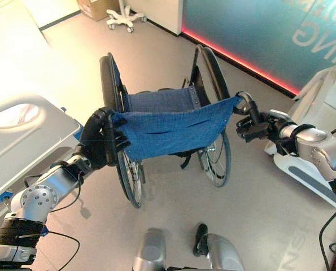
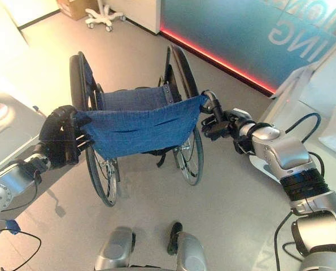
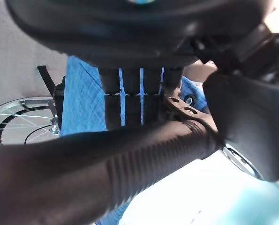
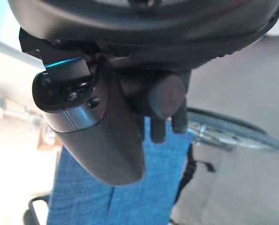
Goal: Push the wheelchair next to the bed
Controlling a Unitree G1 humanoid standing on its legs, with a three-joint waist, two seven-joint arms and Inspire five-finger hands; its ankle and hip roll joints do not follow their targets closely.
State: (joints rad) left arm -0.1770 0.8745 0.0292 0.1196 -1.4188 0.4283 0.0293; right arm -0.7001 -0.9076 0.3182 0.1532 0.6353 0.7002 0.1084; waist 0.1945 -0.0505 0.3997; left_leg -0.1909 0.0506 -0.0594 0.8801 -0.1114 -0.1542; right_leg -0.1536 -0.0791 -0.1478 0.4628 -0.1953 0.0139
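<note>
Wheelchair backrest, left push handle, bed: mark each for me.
wheelchair backrest [image 1: 173, 127], left eye view, middle of the blue fabric.
left push handle [image 3: 144, 161], left wrist view, ribbed black grip.
bed [image 1: 32, 141], left eye view, pale end panel.

Wheelchair [image 1: 165, 121] on open grey floor [image 1: 173, 197], bed [image 1: 26, 141] close on its left with a narrow gap, white machine [image 1: 320, 101] to its right, red-lit wall [image 1: 258, 34] beyond, rolling stand base [image 1: 122, 20] far ahead
</note>
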